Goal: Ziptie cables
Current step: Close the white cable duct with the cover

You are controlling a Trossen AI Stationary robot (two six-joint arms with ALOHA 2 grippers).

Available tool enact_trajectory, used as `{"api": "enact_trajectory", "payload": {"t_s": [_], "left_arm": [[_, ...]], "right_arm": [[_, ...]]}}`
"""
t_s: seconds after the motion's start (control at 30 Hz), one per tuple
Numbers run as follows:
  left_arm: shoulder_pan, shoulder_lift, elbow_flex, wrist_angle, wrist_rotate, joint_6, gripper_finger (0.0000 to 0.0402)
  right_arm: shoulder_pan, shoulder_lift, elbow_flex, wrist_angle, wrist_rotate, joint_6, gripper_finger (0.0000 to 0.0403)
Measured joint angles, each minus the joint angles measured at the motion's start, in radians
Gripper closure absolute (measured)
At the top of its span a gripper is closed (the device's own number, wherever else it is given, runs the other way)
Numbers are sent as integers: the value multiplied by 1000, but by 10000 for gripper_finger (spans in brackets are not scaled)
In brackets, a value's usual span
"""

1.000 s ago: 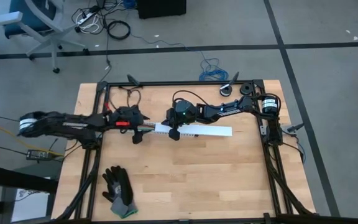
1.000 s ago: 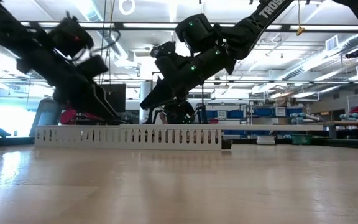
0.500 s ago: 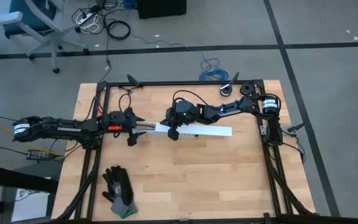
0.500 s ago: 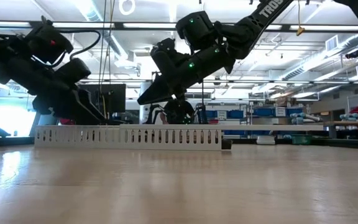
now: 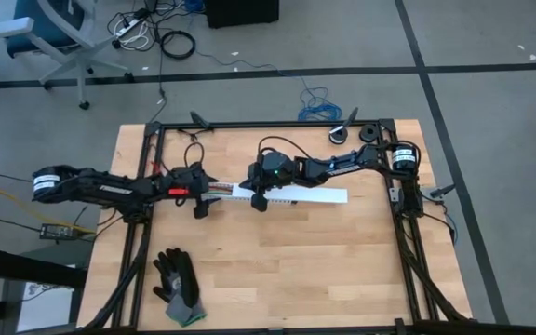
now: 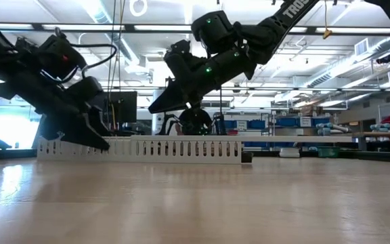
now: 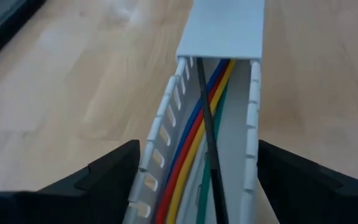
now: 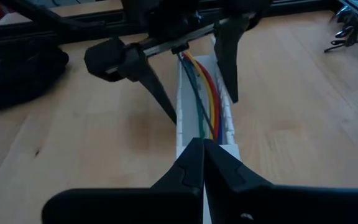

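While the cables (image 7: 191, 143) lie loose in the duct (image 7: 222, 31), left gripper (image 7: 194, 180) straddles it spread, right gripper (image 8: 202, 163) is pressed together; nothing tied yet.

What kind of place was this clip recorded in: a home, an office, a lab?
Most likely a robotics lab or workshop. The wooden bench sits inside a black metal frame, loose cords lie on the grey floor, and the low view shows ceiling strip lights over shelving.

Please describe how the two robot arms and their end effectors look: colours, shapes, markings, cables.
Both arms are black and jointed. The left arm has a white band near its base and a red spot by the wrist. The right arm shows a green light and white lettering. Each end effector has two dark wedge-shaped fingers.
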Motion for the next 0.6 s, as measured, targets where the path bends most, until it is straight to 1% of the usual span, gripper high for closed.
{"api": "enact_trajectory", "payload": {"t_s": [0.1,0.2,0.33,0.47,0.6], "left_arm": [[1,49,1,42,11,-26,88],[1,65,0,86,61,-37,101],[1,79,5,90,76,-37,127],[1,96,7,105,75,-36,150],[1,100,7,118,86,-35,162]], "right_arm": [[4,0,0,0,2,0,403],[6,0,0,-12,-20,10,403],[6,0,0,-106,-31,32,403],[5,0,0,-153,1,47,403],[1,0,0,-179,29,53,403]]}}
